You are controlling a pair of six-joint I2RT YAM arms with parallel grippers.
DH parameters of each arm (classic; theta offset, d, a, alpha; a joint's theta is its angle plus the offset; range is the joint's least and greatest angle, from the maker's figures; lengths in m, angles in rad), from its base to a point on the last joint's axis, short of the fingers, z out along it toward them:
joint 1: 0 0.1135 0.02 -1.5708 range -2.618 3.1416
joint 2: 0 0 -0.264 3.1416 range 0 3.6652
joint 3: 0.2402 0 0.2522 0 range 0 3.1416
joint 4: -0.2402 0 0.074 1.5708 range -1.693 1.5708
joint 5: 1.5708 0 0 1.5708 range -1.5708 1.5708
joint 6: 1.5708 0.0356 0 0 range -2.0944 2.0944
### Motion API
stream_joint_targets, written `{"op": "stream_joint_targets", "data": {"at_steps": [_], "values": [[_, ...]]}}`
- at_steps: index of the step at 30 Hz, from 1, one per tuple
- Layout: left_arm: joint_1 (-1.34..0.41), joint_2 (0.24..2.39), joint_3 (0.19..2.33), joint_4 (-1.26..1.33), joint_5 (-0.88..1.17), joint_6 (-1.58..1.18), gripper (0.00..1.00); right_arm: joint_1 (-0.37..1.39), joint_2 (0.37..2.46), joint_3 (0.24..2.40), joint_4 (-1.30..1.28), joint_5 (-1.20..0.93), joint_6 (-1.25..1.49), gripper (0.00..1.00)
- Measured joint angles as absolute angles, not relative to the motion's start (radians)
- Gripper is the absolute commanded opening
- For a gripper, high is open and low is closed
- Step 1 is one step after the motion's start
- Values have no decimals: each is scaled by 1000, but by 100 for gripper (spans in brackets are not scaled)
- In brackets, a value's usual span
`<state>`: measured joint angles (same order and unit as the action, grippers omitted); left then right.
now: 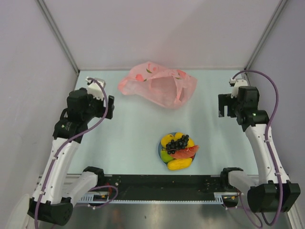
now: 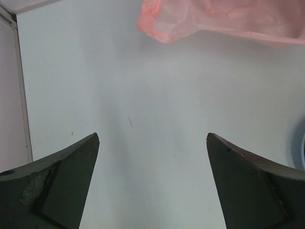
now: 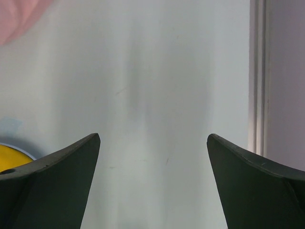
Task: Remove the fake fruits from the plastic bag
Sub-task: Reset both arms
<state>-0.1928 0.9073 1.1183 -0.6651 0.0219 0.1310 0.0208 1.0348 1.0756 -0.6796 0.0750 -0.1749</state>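
The pink plastic bag (image 1: 157, 85) lies crumpled at the back middle of the table; its edge shows in the left wrist view (image 2: 219, 19) and a corner in the right wrist view (image 3: 16, 14). The fake fruits (image 1: 178, 149), yellow, green, a red watermelon slice and a dark grape bunch, sit piled on a blue plate (image 1: 159, 150) at the front middle. A yellow fruit (image 3: 12, 157) shows in the right wrist view. My left gripper (image 1: 110, 107) is open and empty at the left, clear of the bag. My right gripper (image 1: 222, 107) is open and empty at the right.
Grey walls and metal frame posts close off the back and both sides. A black rail (image 1: 162, 188) runs along the near edge between the arm bases. The blue plate's rim shows at the right edge of the left wrist view (image 2: 300, 148).
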Motion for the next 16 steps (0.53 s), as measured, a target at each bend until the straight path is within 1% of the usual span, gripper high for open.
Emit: {"op": "stream_joint_targets", "data": {"at_steps": [3,7,11,16], "values": [[-166,881,1046,-662,30,126,100,-6,1055,1060,-727,89,-100,100],[-128,834,958,-661,33,96,100,-60,990,1010,-756,75,-44,100],[-108,808,918,-661,35,80,100,-73,928,1003,-765,21,2,99],[-93,785,908,-661,38,74,100,-123,912,999,-765,-33,43,100]]}}
